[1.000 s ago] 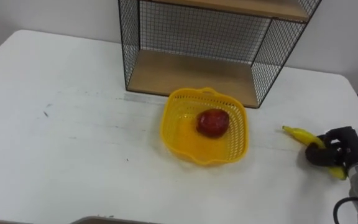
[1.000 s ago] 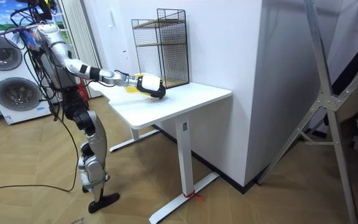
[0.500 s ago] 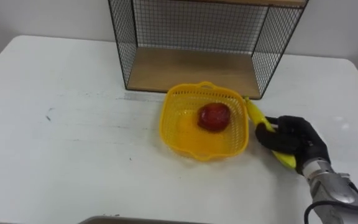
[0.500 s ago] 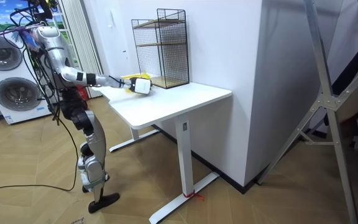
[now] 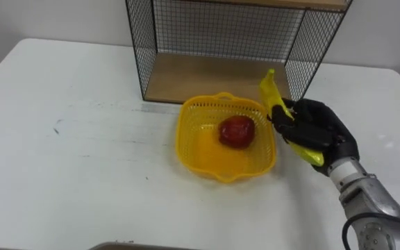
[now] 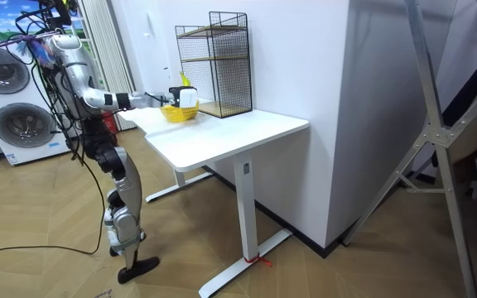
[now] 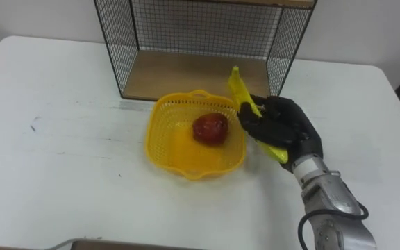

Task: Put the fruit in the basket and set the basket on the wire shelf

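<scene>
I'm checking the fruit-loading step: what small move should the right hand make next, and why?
Probably shift the right hand toward the robot's left, over the yellow basket, then release. It holds the banana tilted upward just beyond the basket's right rim, and only the red fruit lies inside.

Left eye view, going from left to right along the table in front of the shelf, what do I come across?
yellow basket at its left rim → red fruit lying inside it → banana → right robot hand curled round the banana
</scene>
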You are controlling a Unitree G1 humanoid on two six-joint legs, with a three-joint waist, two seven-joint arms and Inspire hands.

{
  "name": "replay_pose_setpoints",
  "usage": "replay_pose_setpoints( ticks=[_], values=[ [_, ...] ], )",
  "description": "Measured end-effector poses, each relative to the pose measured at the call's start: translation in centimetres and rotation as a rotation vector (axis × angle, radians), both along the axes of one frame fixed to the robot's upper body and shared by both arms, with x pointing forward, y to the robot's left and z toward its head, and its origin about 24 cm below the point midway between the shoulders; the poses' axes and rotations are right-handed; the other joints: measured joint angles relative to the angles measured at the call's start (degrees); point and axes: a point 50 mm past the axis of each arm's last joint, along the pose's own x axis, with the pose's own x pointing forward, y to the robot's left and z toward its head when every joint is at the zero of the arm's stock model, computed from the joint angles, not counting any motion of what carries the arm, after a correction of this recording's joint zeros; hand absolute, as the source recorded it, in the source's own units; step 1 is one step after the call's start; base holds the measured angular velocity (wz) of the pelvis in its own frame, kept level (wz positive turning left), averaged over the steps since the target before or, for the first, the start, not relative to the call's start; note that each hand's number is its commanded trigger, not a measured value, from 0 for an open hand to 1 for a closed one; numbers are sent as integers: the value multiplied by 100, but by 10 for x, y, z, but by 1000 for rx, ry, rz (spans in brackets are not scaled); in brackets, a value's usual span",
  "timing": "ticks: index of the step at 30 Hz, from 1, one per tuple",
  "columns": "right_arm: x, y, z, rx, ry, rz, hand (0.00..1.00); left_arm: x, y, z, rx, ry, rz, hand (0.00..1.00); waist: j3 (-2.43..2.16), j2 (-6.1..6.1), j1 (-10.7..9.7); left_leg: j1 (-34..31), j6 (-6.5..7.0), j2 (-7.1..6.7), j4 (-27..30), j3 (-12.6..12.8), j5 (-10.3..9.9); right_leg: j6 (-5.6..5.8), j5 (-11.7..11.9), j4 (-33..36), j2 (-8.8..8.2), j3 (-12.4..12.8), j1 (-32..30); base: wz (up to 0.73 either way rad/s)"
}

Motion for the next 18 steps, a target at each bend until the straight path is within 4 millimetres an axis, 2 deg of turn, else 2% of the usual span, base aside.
replay_pose_setpoints(
  ticks=[10, 13, 17, 18],
  values=[
    [1, 2, 6, 27, -28, 20, 100, -4, 0, 0, 2, 19, 6, 0, 13, -71, 7, 0, 1, -3, 3, -16, 1, 0, -1, -12, -2, -28, 5, 0],
    [5, 4, 13, 14, -58, 29, 100, -1, 1, 0, 7, 10, 4, 0, 15, -86, 13, -35, 1, -3, 2, -22, 1, 0, -1, -11, 0, -24, -64, -1],
    [8, 9, 28, -127, -115, 48, 100, 0, 0, 0, 7, 4, 1, 0, 17, -120, 30, -32, 1, -2, -30, 5, 1, 0, -1, -8, 7, 18, -92, -4],
    [8, 10, 29, -168, -122, 49, 74, 2, 1, 0, 8, -1, 0, 0, 25, -138, 31, -34, 1, -2, -32, 5, 1, 0, -1, -9, 10, 30, -98, -4]
  ],
)
